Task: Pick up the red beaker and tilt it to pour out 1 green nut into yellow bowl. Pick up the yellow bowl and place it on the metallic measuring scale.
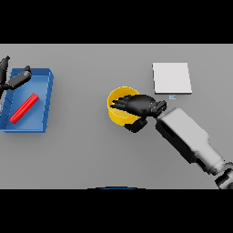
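**Right hand over yellow bowl, mid-table**

Yellow bowl: round, bright yellow, rim up, standing on the grey table about mid-table. Right hand lies over the bowl's right half, fingers spread across the opening, thumb curled at the near outer wall; the rim looks pinched between them. Bowl contents hidden. White square scale sits up and right of the bowl, apart from it. Blue tray well left of the bowl, with a red bar-like thing lying diagonal inside. Left hand at the tray's far left corner, fingers relaxed, holding nothing.
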`<state>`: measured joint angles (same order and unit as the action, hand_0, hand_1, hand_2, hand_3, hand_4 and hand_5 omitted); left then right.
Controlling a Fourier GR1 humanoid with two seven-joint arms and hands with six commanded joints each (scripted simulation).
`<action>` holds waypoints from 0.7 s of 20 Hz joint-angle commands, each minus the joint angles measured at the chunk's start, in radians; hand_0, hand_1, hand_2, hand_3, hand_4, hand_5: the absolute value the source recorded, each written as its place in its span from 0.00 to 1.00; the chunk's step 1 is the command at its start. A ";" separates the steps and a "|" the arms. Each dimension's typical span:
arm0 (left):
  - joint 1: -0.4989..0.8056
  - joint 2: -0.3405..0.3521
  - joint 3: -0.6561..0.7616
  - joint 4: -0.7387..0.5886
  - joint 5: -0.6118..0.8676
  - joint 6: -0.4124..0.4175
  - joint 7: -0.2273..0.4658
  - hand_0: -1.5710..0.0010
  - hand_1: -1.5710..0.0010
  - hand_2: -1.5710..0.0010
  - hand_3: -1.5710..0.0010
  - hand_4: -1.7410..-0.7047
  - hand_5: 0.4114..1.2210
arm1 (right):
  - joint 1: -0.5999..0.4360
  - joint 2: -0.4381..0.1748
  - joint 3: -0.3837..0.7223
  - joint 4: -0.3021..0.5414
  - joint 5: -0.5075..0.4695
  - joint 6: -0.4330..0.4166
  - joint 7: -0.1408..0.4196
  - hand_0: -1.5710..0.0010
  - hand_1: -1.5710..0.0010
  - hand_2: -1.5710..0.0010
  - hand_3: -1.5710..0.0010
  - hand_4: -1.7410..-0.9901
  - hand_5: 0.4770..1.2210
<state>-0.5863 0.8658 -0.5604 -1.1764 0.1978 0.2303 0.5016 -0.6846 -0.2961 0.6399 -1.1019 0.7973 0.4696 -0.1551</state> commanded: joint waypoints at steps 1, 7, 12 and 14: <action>-0.004 0.000 0.001 0.006 -0.002 -0.002 -0.006 1.00 1.00 1.00 1.00 0.92 0.39 | 0.005 -0.007 0.009 -0.006 0.007 0.001 -0.006 0.99 0.97 0.96 0.94 0.54 0.41; 0.005 0.006 0.009 -0.017 0.008 0.008 -0.008 1.00 1.00 1.00 1.00 0.91 0.39 | 0.000 -0.022 0.028 -0.021 0.007 0.064 -0.003 0.35 0.37 0.39 0.56 0.23 0.82; 0.004 0.004 0.007 -0.013 0.007 0.006 -0.005 1.00 1.00 1.00 1.00 0.91 0.39 | 0.004 -0.036 0.031 -0.038 -0.019 0.082 0.000 0.11 0.12 0.16 0.27 0.08 0.94; 0.001 0.010 0.008 -0.024 0.007 0.007 -0.001 1.00 1.00 1.00 1.00 0.90 0.39 | 0.002 -0.043 0.027 -0.043 -0.027 0.093 0.005 0.07 0.08 0.12 0.25 0.05 0.96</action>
<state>-0.5857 0.8758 -0.5528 -1.2004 0.2050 0.2369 0.5007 -0.6829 -0.3398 0.6669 -1.1452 0.7694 0.5617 -0.1521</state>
